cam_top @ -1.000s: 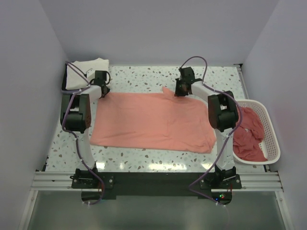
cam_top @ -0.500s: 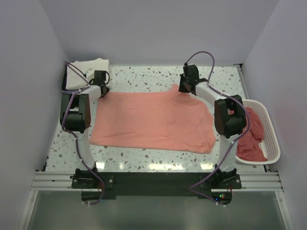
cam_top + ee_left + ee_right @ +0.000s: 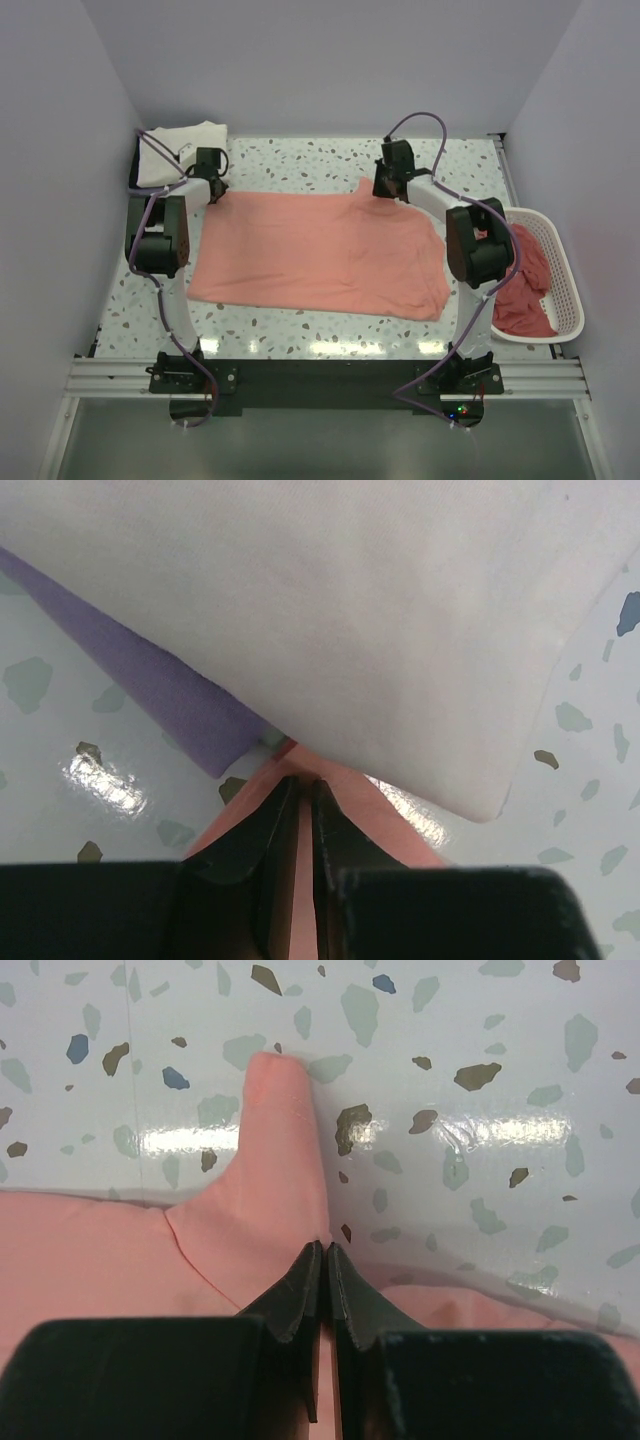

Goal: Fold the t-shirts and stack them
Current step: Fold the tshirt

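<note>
Widest of all is the speckled terrazzo tabletop, and across its middle lies the salmon-pink cotton t-shirt, spread flat. At the right edge sits the white plastic lattice basket with darker pink-red t-shirts heaped inside; in the far left corner, the folded cream-white t-shirt. Now the left gripper is down at the pink shirt's far left corner, jaws drawn narrow with a strip of cloth between them. The right gripper is pinched tight on cloth at the base of the far sleeve. The danger: both bites look thin, so a corner could slip on the lift, and the cream shirt just beside the left fingers could get dragged. How many layers each pinch holds is hidden; the basket's count is unreadable.
</note>
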`<state>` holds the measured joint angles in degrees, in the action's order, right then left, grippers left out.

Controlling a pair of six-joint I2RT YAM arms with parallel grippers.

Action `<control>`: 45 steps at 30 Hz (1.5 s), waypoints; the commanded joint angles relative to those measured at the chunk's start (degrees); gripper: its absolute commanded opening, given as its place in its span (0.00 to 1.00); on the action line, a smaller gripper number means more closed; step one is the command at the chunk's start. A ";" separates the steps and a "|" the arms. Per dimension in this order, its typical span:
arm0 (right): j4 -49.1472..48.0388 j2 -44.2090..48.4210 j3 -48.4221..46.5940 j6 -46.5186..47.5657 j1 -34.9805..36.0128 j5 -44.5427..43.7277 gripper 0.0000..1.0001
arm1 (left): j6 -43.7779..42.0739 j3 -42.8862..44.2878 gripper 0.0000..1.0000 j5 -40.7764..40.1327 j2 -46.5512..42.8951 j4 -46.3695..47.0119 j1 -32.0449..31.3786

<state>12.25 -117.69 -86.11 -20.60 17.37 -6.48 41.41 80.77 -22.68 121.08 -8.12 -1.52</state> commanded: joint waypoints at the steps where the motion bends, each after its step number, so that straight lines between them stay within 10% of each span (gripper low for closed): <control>1: -3.20 2.46 0.76 -0.76 0.30 0.06 0.06 | 1.22 -1.76 0.14 1.93 0.74 -0.85 -0.15; 25: -5.83 2.73 2.79 -1.55 0.21 1.47 0.06 | 1.04 7.20 0.45 -10.54 2.31 -9.80 -4.63; 38: -6.80 1.32 2.79 -1.81 -0.23 2.61 0.05 | 1.57 14.67 0.44 -15.12 7.86 -16.05 -5.42; 45: -6.71 1.85 2.96 -2.16 -0.58 3.23 0.05 | 2.10 15.56 0.28 -14.68 9.79 -17.54 -5.69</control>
<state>8.08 -117.67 -83.37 -22.06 17.12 -3.64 42.48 95.35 -36.18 129.03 -23.03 -7.16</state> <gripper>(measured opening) 0.060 0.312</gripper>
